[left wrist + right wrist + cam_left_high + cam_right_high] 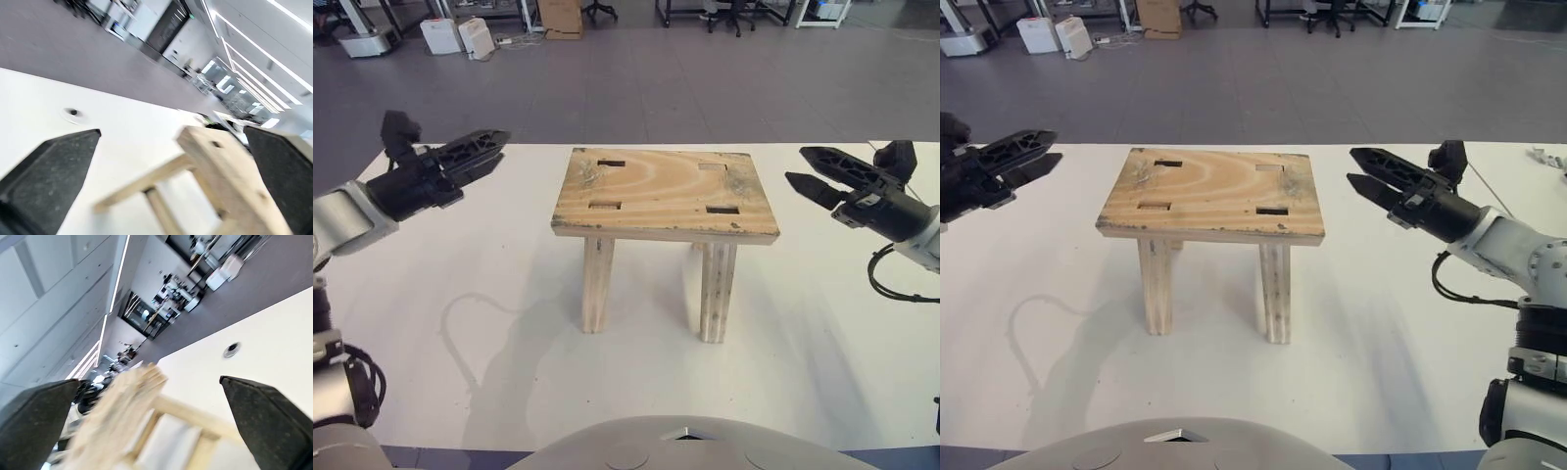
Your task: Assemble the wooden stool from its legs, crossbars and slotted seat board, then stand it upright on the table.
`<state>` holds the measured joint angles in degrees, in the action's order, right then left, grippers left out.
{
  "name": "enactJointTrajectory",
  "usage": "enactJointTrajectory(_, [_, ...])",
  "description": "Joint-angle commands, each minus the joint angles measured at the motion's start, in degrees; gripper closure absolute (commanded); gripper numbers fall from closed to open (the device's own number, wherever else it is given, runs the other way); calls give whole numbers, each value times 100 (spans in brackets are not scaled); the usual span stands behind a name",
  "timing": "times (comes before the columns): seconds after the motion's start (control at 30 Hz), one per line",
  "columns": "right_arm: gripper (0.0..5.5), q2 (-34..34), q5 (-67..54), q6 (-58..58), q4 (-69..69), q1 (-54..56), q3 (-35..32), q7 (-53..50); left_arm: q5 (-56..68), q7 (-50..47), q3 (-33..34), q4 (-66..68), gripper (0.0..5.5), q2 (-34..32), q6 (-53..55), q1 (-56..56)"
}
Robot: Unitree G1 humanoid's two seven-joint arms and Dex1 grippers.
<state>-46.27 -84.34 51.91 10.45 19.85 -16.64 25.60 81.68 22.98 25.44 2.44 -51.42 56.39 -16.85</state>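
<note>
The wooden stool (666, 193) stands upright on its legs in the middle of the white table (489, 323), its slotted seat board on top. My left gripper (489, 149) hovers open in the air to the stool's left, a short gap from the seat edge, holding nothing. My right gripper (808, 168) hovers open to the stool's right at about seat height, also holding nothing. The left wrist view looks between its fingers (46, 181) at the stool (215, 161). The right wrist view has the stool (127, 401) between its own fingers (266, 416).
Open white table surface surrounds the stool on all sides. Beyond the table's far edge lies grey floor with boxes (560, 17) and office furniture. A cable (891, 279) loops beside my right arm.
</note>
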Motion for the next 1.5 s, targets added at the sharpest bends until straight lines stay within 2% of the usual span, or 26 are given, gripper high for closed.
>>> enactJointTrajectory(0.03, [10,1309,3107,-3004,376,163,838,-443,-2897,-456,-228,-1191,12,837,-2410,1597])
enactJointTrajectory(0.13, [10,1820,4127,-4057,1043,447,936,-493,-3855,-706,-563,-1002,12,1398,-3176,1685])
enactJointTrajectory(0.23, [10,2092,4744,-4676,1755,767,798,-459,-4417,-840,-563,-553,12,1744,-3612,1475])
enactJointTrajectory(0.4, [10,2255,5373,-5360,2476,984,533,-468,-5144,-786,-687,274,12,1887,-4113,823])
enactJointTrajectory(0.6, [10,2416,6026,-5923,2712,861,483,-551,-6055,-690,-997,1052,12,1871,-4749,110])
enactJointTrajectory(0.87, [10,2454,6525,-6052,2897,999,447,-436,-6556,-684,-1088,1306,12,2131,-5155,98])
enactJointTrajectory(1.5, [10,2510,6936,-6280,2936,882,380,-393,-6778,-623,-1052,1516,12,2255,-5233,-57])
